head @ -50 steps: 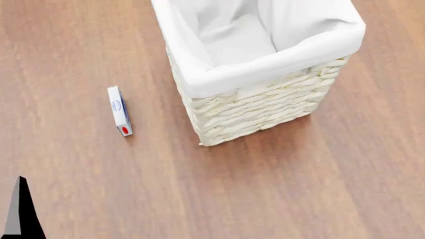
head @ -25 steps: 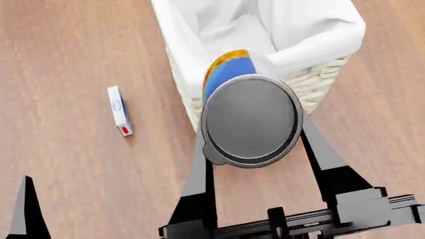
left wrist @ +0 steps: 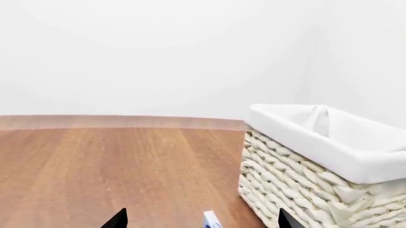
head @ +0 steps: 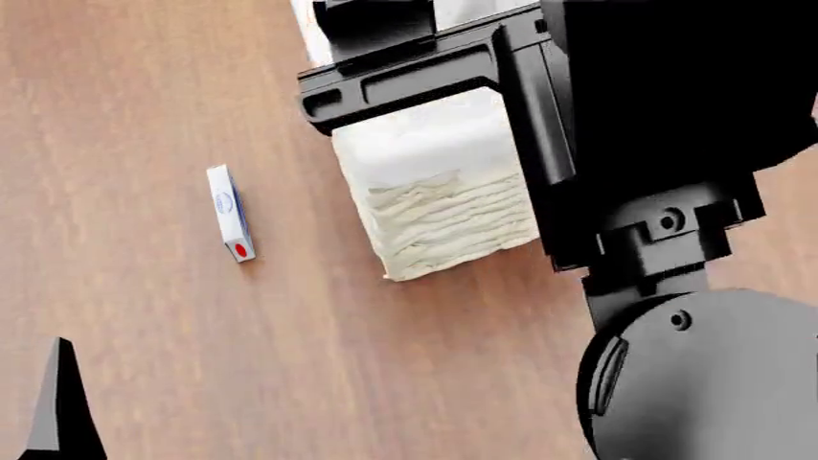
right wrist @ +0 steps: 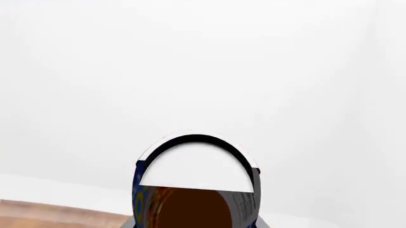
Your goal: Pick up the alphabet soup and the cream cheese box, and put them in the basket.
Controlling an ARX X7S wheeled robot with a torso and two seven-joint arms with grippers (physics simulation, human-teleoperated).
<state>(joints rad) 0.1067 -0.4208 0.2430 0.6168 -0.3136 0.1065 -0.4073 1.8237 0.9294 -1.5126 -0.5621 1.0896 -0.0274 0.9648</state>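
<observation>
The alphabet soup (right wrist: 193, 190), a can with a blue label, fills the lower right wrist view, and my right gripper (right wrist: 195, 224) is shut on it. In the head view my right arm (head: 639, 144) reaches over the basket (head: 435, 211) and hides the can and most of the basket's opening. The cream cheese box (head: 230, 213) lies on the wooden floor to the left of the basket. It also shows in the left wrist view (left wrist: 211, 221), ahead of my open, empty left gripper (left wrist: 201, 224). The basket stands to one side there (left wrist: 317, 161).
Brown wooden floor (head: 153, 335) lies all around the basket and the box. A white wall (left wrist: 159, 57) rises behind the floor. One left fingertip (head: 57, 407) shows at the head view's lower left corner.
My right arm has carried the soup can forward over the basket, so the can and the basket's opening are now hidden in the head view. The box has not moved.
</observation>
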